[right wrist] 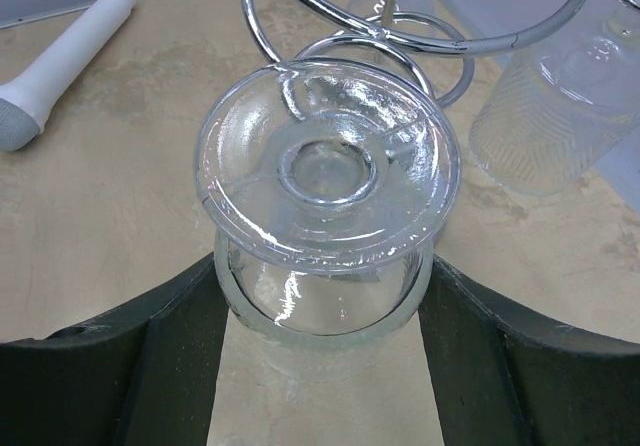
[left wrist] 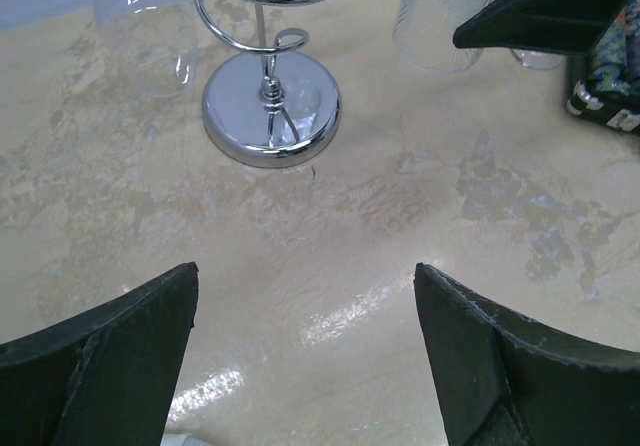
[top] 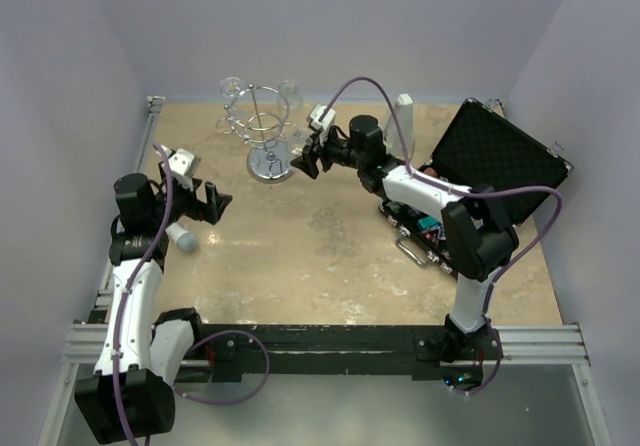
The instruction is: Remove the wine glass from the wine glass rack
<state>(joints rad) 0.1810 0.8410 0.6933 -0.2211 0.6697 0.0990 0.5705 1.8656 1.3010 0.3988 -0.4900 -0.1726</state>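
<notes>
Wine glass (right wrist: 325, 171): upside down, foot up, at the near arm of the rack (top: 265, 131).
Right claw (right wrist: 322, 291): clamped round its bowl.
Left claw (left wrist: 305, 276): spread, holding nothing.
Handling: light, brittle, slick; squeeze the bowl gently.

From overhead I see the bench (top: 330, 256) lit brightly and evenly; shadows on it are soft and faint. In the left wrist view, white glare streaks the bench just ahead of the left hand (left wrist: 305, 286), whose dark fingers show little detail. The chrome base of the wine glass rack (left wrist: 270, 116) mirrors the light crisply. In the right wrist view, sharp highlights ring the foot of the wine glass (right wrist: 325, 181), and the right hand (right wrist: 325, 356) looks nearly black.
</notes>
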